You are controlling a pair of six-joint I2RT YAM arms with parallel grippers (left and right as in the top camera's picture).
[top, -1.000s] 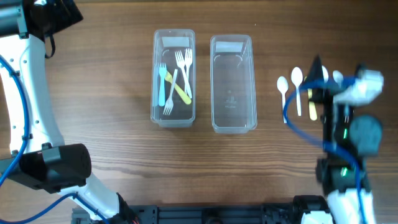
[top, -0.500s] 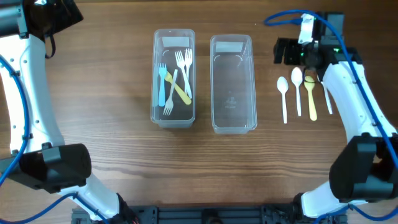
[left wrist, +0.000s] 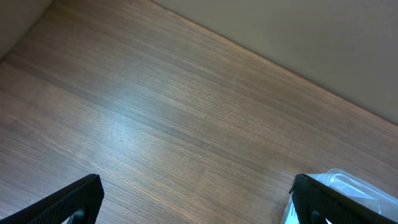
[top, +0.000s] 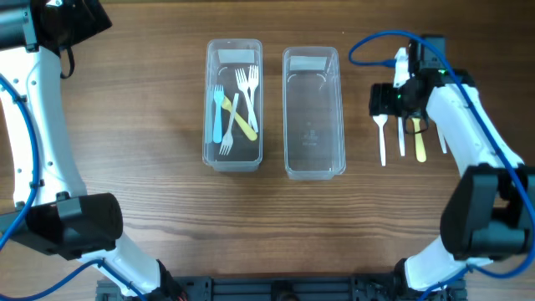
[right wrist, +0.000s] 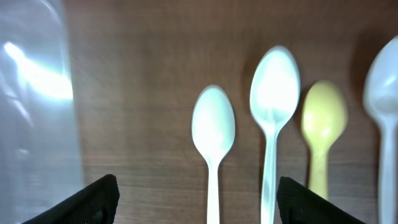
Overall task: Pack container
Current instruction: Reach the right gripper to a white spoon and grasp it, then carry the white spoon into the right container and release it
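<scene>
Two clear containers stand mid-table: the left one point(top: 233, 104) holds several forks, white, blue and yellow, and the right one point(top: 313, 113) is empty. To their right lie a white spoon point(top: 383, 144), a second white spoon point(top: 401, 140), a yellow spoon point(top: 420, 146) and one more white spoon point(top: 441, 140). My right gripper point(top: 393, 99) hovers over the spoon bowls. In the right wrist view it is open point(right wrist: 202, 205), straddling the leftmost white spoon point(right wrist: 213, 134) and its neighbour point(right wrist: 273, 87). My left gripper point(left wrist: 199, 205) is open and empty above bare wood.
The left arm point(top: 63, 21) sits at the far back left corner, away from the containers. A corner of the fork container point(left wrist: 339, 180) shows in the left wrist view. The empty container's edge point(right wrist: 34, 93) is just left of the right gripper.
The right arm swung left and down from high over the back right of the table, then came forward and down over the spoon bowls. The left arm has not moved.
</scene>
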